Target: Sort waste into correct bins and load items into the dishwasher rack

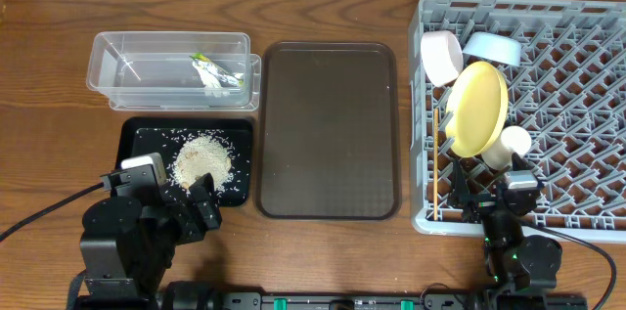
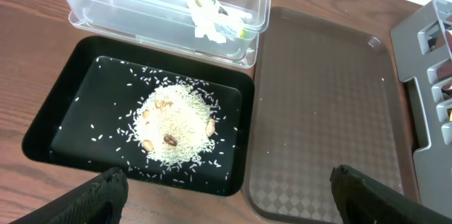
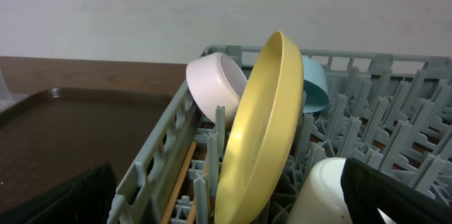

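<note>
The grey dishwasher rack (image 1: 567, 105) at the right holds the yellow plate (image 1: 477, 107) on edge, the white bowl (image 1: 441, 57), the light blue bowl (image 1: 492, 48), the small white cup (image 1: 512, 144) and wooden chopsticks (image 1: 433, 163) along its left side. The clear tub (image 1: 127, 70) holds the yellow-green wrapper (image 1: 215, 73). The black tray (image 1: 142, 144) holds a pile of rice scraps (image 1: 202, 160). My left gripper (image 2: 229, 196) is open and empty over the black tray's near edge. My right gripper (image 3: 226, 196) is open and empty at the rack's front edge, facing the plate (image 3: 258, 132) and cup (image 3: 321, 192).
A larger dark brown serving tray (image 1: 329, 129) lies between the bins and the rack. Both arm bases sit at the table's front edge.
</note>
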Robot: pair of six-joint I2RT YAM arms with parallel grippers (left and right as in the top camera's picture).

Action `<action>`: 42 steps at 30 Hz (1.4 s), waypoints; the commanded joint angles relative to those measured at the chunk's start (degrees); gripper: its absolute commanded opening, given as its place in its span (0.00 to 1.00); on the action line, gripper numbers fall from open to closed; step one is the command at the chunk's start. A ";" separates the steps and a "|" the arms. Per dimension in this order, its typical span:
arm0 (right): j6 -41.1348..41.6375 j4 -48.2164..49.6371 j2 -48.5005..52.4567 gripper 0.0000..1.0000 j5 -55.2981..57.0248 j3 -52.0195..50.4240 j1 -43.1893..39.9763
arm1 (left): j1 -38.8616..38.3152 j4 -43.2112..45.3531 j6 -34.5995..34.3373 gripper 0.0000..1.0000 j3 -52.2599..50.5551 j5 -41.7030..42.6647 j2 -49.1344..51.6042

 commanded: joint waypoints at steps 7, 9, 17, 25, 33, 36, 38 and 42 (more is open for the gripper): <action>-1.05 -0.11 -0.37 0.99 -0.85 -0.07 0.59 | 0.20 0.02 0.72 0.95 -0.44 -0.66 -0.04; -1.05 -0.11 -0.37 0.99 -0.85 -0.04 0.59 | 0.20 0.02 0.72 0.94 -0.44 -0.66 -0.04; -1.05 -0.11 -0.37 0.99 -0.85 -0.04 0.59 | 0.20 -0.11 0.72 0.95 -0.46 -0.63 -0.22; -1.05 -0.11 -0.37 0.99 -0.85 -0.04 0.59 | 0.20 6.40 3.52 0.95 -8.26 -2.23 -4.98; -1.05 -0.11 -0.37 0.99 -0.85 -0.07 0.59 | 0.20 30.29 3.93 0.95 -31.63 -2.16 -21.00; -1.05 -0.11 -0.37 0.99 -0.85 -0.07 0.59 | 0.20 37.81 3.93 0.95 -37.97 -2.19 -25.68; -1.05 -0.11 -0.37 0.99 -0.85 -0.07 0.59 | 0.20 41.88 3.96 0.95 -41.27 -2.19 -28.22; -1.05 -0.11 -0.37 0.99 -0.85 -0.07 0.59 | 0.20 51.19 4.04 0.95 -46.64 -2.23 -28.68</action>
